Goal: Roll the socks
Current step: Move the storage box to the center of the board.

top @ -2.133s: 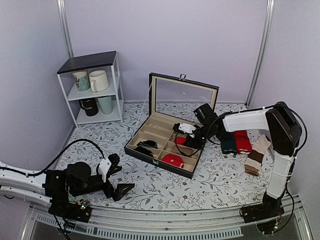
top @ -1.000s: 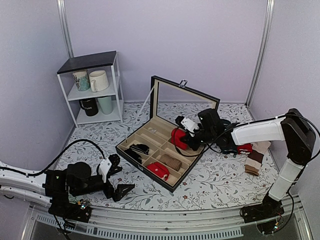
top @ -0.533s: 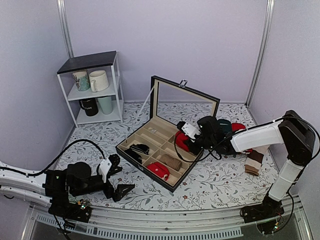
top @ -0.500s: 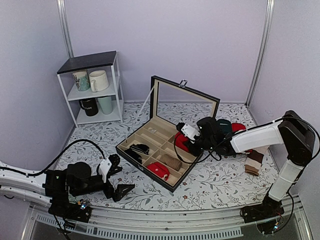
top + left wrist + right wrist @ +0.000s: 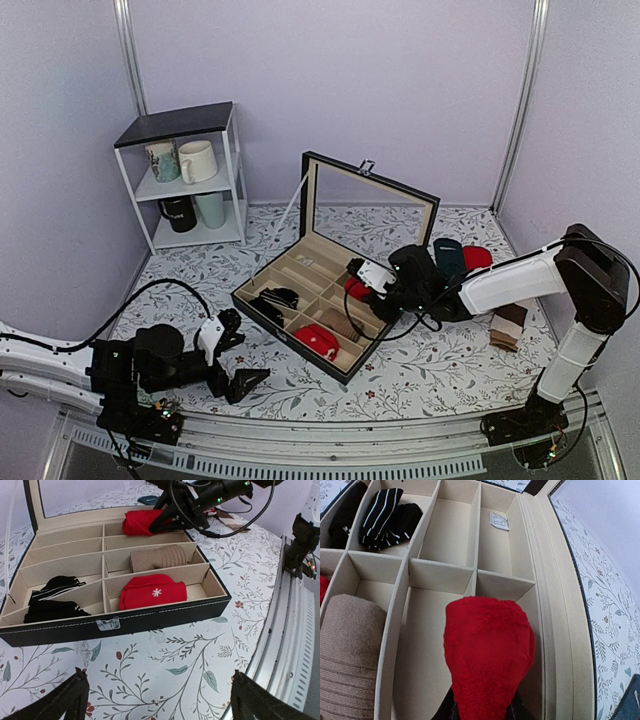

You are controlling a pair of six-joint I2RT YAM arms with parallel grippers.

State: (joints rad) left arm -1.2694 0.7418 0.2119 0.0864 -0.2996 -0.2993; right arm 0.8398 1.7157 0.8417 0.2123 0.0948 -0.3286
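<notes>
Left of the right gripper point(image 5: 482, 709), two compartments over, a ribbed tan roll point(image 5: 347, 655) lies in the open box point(image 5: 555, 630). Beige dividers stand between that roll and the jaws. Ahead of the jaws a cross wall point(image 5: 501, 586) closes the compartment. A small white label point(image 5: 498, 521) lies in the cell beyond it, and black striped socks point(image 5: 385, 515) lie far ahead to the left. The box's padded side wall runs close on the jaws' right.

The jaws are clamped on the socks point(image 5: 487, 650), which stick forward from them over that compartment; whether they touch its floor cannot be told. They show as one tight, fuzzy, bright red bundle with a rounded front.

The left gripper point(image 5: 238, 352) rests low over the table point(image 5: 430, 370), its jaws spread wide. The box's near wall is ahead of them, with a red roll with a white snowflake point(image 5: 152, 591) just behind it.
</notes>
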